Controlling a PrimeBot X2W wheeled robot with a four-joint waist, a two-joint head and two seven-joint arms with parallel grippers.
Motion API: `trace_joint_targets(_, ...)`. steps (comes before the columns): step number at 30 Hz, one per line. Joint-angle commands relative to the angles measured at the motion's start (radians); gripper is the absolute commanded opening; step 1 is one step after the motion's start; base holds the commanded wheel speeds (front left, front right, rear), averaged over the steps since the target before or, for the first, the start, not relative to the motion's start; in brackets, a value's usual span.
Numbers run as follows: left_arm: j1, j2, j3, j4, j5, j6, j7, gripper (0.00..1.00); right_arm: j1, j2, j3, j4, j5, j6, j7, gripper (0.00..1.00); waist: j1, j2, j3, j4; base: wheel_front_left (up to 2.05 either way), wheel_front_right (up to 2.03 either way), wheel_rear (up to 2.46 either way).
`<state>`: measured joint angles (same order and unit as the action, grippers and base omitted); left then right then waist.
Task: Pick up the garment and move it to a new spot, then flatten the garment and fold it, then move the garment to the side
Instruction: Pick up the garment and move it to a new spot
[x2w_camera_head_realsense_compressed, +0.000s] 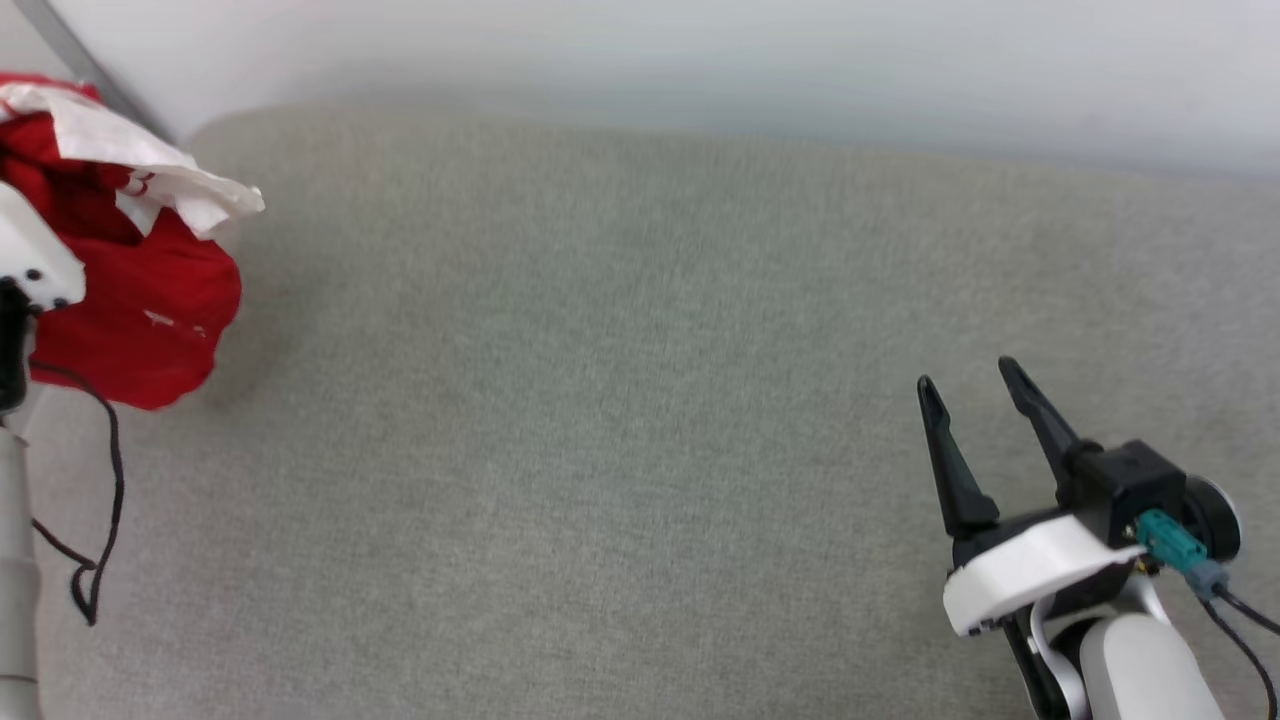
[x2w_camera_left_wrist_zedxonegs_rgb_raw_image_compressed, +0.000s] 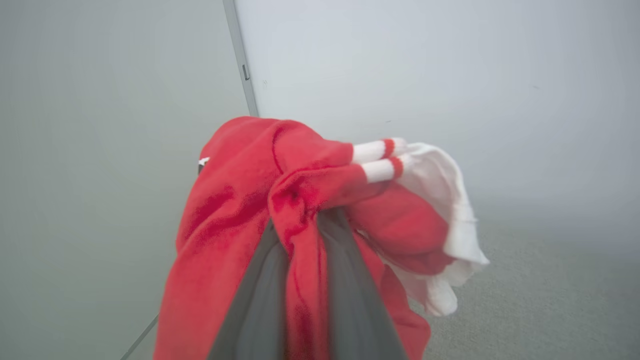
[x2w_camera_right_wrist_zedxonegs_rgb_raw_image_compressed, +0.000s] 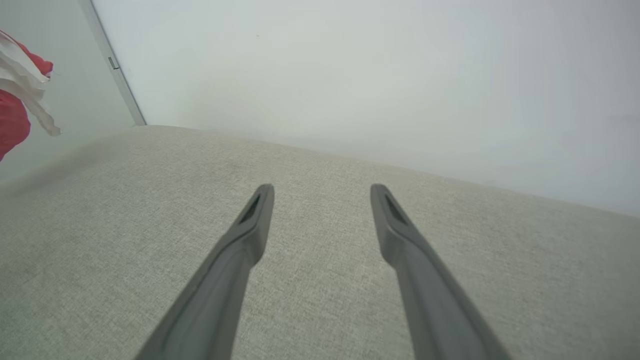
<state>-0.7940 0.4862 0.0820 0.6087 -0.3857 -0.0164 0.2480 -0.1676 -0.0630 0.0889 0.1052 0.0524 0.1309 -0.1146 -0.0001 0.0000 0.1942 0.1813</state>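
Note:
The garment (x2w_camera_head_realsense_compressed: 130, 290), red with white sleeves and striped trim, hangs bunched in the air at the far left of the head view. In the left wrist view my left gripper (x2w_camera_left_wrist_zedxonegs_rgb_raw_image_compressed: 302, 220) is shut on a fold of the garment (x2w_camera_left_wrist_zedxonegs_rgb_raw_image_compressed: 240, 210), with red cloth draped over both fingers (x2w_camera_left_wrist_zedxonegs_rgb_raw_image_compressed: 345, 280). Its fingertips are hidden by the fabric. My right gripper (x2w_camera_head_realsense_compressed: 965, 385) stands open at the lower right, above the grey cushion, nothing between its fingers (x2w_camera_right_wrist_zedxonegs_rgb_raw_image_compressed: 250, 235). A corner of the garment (x2w_camera_right_wrist_zedxonegs_rgb_raw_image_compressed: 15, 110) shows at the left edge of the right wrist view.
A wide grey fabric surface (x2w_camera_head_realsense_compressed: 620, 420) spreads across the scene, backed by a pale wall (x2w_camera_head_realsense_compressed: 700, 60). A metal strip (x2w_camera_left_wrist_zedxonegs_rgb_raw_image_compressed: 242, 65) runs down the wall near the corner. A black cable (x2w_camera_head_realsense_compressed: 105, 500) dangles from my left arm.

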Motion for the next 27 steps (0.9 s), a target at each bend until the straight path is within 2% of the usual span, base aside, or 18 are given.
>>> trace_joint_targets(1,-0.009,-0.008,-0.007,-0.005,0.012,0.001,-0.038,0.0,0.02,0.005,-0.003,0.0,0.003,0.0,-0.002,1.0,0.0001,0.0,-0.069,-0.018,0.0,0.0,0.0)
trace_joint_targets(5,0.003,-0.04,-0.043,-0.012,0.043,-0.005,-0.14,0.0,0.061,0.01,-0.016,-0.009,0.003,0.0,0.012,1.0,0.0001,0.0,-0.129,-0.055,0.0,0.0,0.0)
trace_joint_targets(8,0.014,-0.065,-0.063,-0.021,0.049,-0.009,-0.173,0.0,0.081,0.011,-0.023,-0.018,0.003,0.0,0.02,1.0,0.0001,0.0,-0.151,-0.077,0.0,0.0,0.0)
trace_joint_targets(10,0.033,-0.111,-0.093,-0.044,0.048,-0.019,-0.21,0.0,0.108,0.012,-0.03,-0.032,-0.001,0.0,0.034,1.0,0.0001,0.0,-0.177,-0.116,0.0,0.0,0.0)
trace_joint_targets(12,0.041,-0.125,-0.103,-0.053,0.05,-0.022,-0.218,0.0,0.114,0.012,-0.031,-0.037,-0.002,0.0,0.04,1.0,0.0001,0.0,-0.183,-0.132,0.0,0.0,0.0)
trace_joint_targets(22,0.148,-0.327,-0.251,-0.151,0.024,-0.071,-0.259,0.0,0.151,0.013,-0.034,-0.081,0.016,0.0,0.073,1.0,0.0001,0.0,-0.2,-0.287,0.0,0.0,0.0)
trace_joint_targets(27,0.227,-0.388,-0.327,-0.175,-0.006,-0.089,-0.252,0.0,0.155,0.013,-0.04,-0.101,0.018,0.0,0.078,1.0,0.0001,0.0,-0.18,-0.337,0.0,0.0,0.0)
